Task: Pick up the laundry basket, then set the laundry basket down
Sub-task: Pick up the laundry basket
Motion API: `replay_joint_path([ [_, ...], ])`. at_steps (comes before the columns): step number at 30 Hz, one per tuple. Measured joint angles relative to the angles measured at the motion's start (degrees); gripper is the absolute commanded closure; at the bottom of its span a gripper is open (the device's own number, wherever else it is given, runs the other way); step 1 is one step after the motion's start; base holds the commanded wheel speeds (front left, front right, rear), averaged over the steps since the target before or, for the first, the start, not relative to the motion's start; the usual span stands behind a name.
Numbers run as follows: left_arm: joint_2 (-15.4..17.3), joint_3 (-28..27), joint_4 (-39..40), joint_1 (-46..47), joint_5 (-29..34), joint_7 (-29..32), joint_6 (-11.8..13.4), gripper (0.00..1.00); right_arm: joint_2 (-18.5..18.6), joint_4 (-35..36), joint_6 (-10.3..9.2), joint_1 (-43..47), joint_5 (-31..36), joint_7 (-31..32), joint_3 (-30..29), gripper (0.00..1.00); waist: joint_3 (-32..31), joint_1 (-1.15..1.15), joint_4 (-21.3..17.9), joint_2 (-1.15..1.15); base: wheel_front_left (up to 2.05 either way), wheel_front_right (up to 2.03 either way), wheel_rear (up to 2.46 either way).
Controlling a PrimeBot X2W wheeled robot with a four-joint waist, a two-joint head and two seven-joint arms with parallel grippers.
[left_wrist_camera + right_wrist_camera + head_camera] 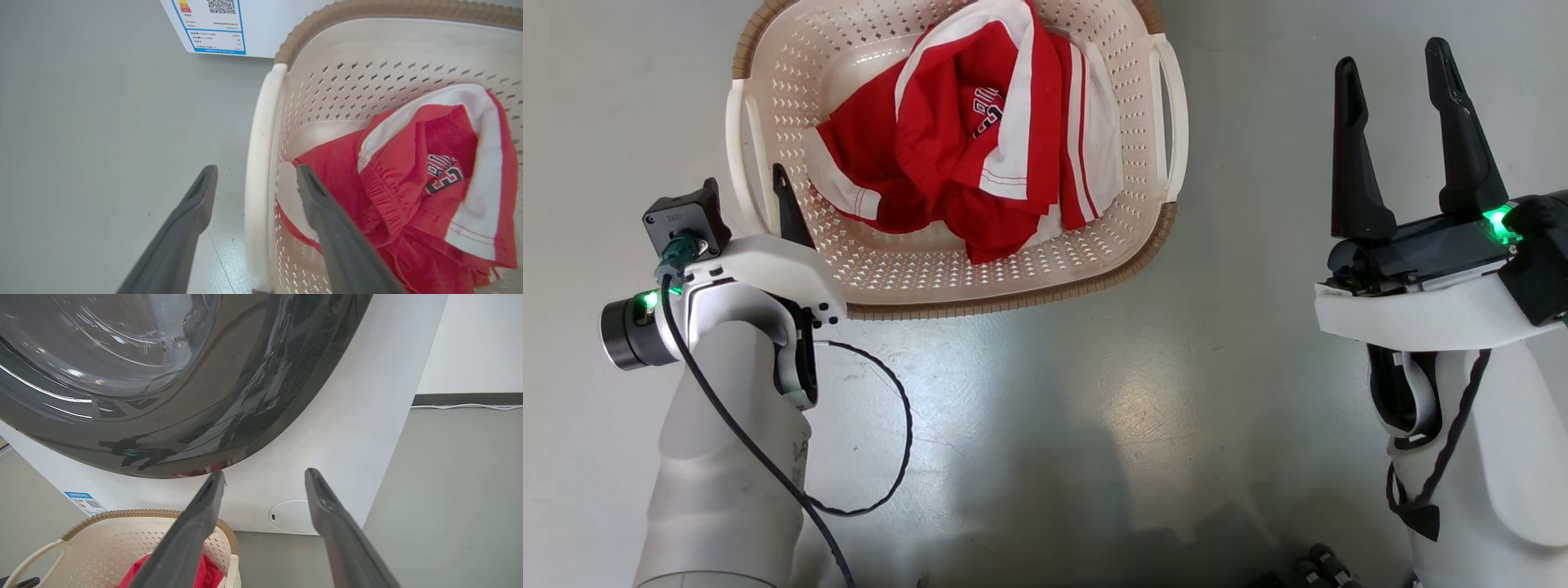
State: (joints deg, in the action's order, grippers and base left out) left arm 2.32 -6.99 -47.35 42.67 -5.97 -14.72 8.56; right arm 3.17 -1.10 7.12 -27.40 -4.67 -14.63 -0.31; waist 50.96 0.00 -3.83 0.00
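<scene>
The cream perforated laundry basket (890, 261) with its brown rim stands on the grey floor, holding a red and white garment (964, 139). My left gripper (760, 184) is open at the basket's left loop handle (737, 155). In the left wrist view this gripper (256, 169) straddles the handle (261, 122), one finger outside the basket (367, 53) and one inside beside the garment (408, 183), with gaps on both sides. My right gripper (1392, 55) stands open, well to the right of the right handle (1176, 122) and apart from it; it (265, 472) holds nothing.
A large white washing machine (347, 416) with a dark round door (163, 375) stands just behind the basket (122, 535); its labelled corner (216, 24) is near the basket's far left. Grey floor (1045, 425) stretches in front and to the right.
</scene>
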Motion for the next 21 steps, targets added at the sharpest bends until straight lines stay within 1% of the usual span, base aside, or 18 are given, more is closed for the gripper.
replay_joint_path([
  [8, 0.1, 0.0, 3.5, -1.4, 1.1, 0.0, -0.1, 0.0, 0.0, -0.7, 0.0, 0.0, 0.0, 0.0, -0.1, 0.0, -1.5, 0.0, 0.1, 0.0, 0.0, 0.0, 0.0],
  [13, 0.0, 0.2, 6.8, -2.6, 2.1, 0.0, -0.8, 0.0, 0.0, -1.3, 0.0, 0.0, 0.0, 0.0, -0.2, 0.0, -2.7, 0.0, 0.4, 0.0, 0.0, 0.0, 0.0],
  [21, -0.1, 1.1, 14.6, -6.7, 2.1, 0.0, -1.5, 0.0, 0.0, -2.0, 0.0, 0.1, -0.1, 0.0, 0.0, 0.0, -5.4, 0.0, 0.8, 0.0, 0.0, 0.0, 0.0],
])
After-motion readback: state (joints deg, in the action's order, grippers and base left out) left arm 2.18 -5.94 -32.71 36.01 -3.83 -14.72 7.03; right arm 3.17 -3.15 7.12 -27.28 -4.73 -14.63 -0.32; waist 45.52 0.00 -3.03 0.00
